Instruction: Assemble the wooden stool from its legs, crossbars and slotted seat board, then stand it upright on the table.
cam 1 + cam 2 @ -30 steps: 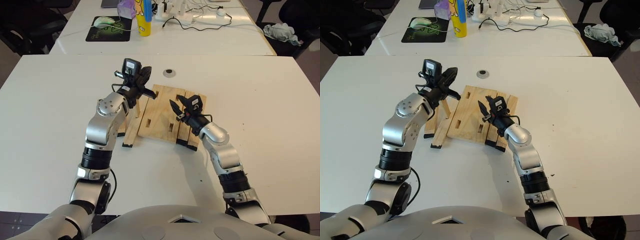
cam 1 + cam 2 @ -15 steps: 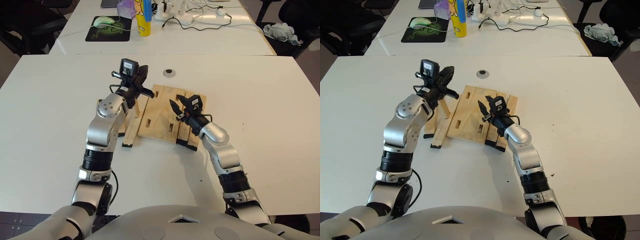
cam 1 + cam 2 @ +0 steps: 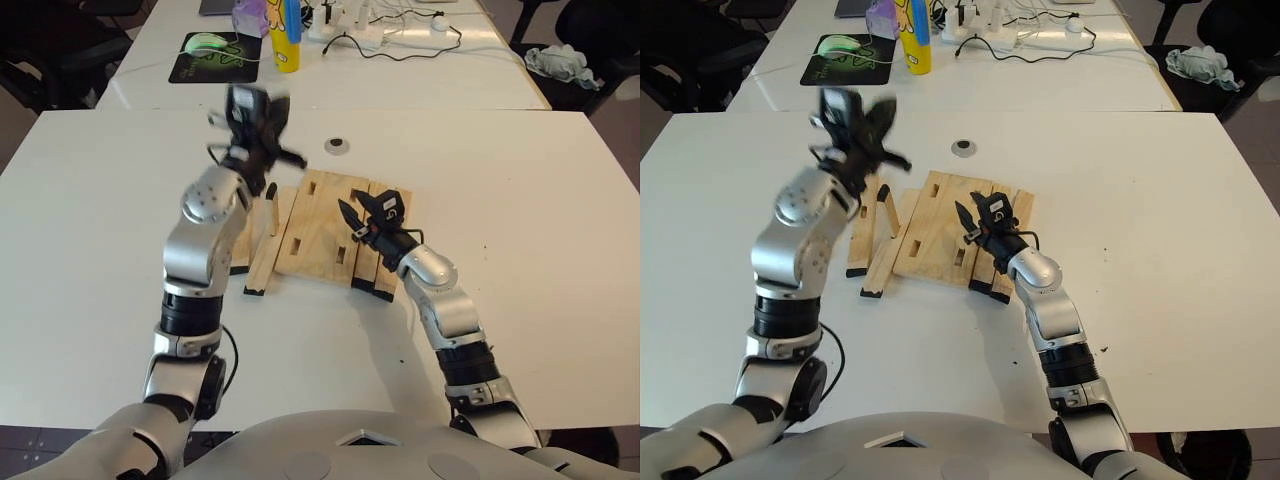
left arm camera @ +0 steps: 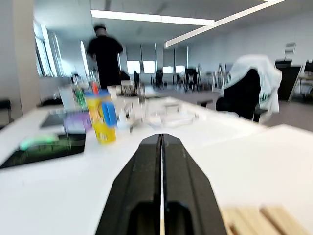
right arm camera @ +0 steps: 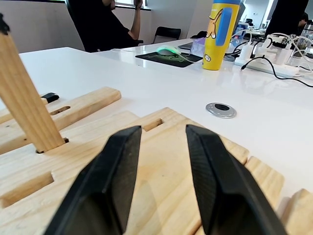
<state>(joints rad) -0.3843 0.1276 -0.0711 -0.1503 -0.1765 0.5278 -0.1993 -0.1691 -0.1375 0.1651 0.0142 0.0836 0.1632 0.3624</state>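
**Left eye view.** The slotted seat board (image 3: 312, 228) is laid flat on the white counter (image 3: 520, 210), near its middle. One wooden leg (image 3: 270, 207) is seated in a slot of a bar at the board's left edge and stands roughly upright. Loose wooden bars (image 3: 257, 268) are laid on the counter along the board's left side, and further bars (image 3: 381, 276) along its right side. The left gripper (image 3: 256, 128) is held high above the counter, behind and to the left of the board. The right gripper (image 3: 353, 213) is positioned low over the right half of the board, with its fingers apart. A round grommet (image 3: 337, 146) is set in the counter behind the board.

**Left wrist view.** The left gripper (image 4: 161, 139) is pointed across the counter toward a yellow bottle (image 4: 103, 122) on the counter behind; its fingers are pressed together.

**Right wrist view.** The right gripper (image 5: 164, 130) is located just above the seat board (image 5: 161, 186), fingers spread and clamped on nothing. The leg (image 5: 22, 103) is seen slightly tilted in its slot.
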